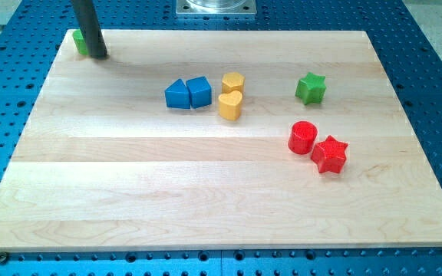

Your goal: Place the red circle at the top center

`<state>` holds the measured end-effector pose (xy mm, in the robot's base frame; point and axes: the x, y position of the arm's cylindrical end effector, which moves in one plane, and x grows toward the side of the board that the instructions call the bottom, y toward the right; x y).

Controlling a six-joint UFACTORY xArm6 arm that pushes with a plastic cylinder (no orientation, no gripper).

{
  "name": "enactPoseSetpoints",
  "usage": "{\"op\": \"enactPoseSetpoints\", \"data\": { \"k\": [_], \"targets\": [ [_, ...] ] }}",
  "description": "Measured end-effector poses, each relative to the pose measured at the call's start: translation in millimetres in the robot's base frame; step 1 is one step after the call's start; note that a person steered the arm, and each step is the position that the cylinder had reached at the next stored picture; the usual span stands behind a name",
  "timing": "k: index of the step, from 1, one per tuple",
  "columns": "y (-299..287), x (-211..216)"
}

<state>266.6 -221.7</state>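
The red circle (302,137) lies on the wooden board (129,192) at the view's right of centre, touching a red star (330,154) at its lower right. My tip (98,55) stands at the board's top left corner, far from the red circle. It is right beside a green block (79,41) that the rod partly hides, so its shape is unclear.
A green star (311,88) lies above the red circle. Two blue blocks (188,93) sit side by side near the top centre, with two yellow blocks (232,95) just to their right. A metal mount (216,7) sits beyond the board's top edge.
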Motion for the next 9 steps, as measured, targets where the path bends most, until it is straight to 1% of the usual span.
{"op": "enactPoseSetpoints", "data": {
  "k": [1,2,3,5,6,7,8,9],
  "targets": [
    [14.5,53.7],
    [16.0,127.4],
    [69.0,166.6],
    [262.9,258.8],
    [328.0,270.7],
    [353.7,240.1],
    [326.0,195.4],
    [320.9,159.8]
  ]
}}
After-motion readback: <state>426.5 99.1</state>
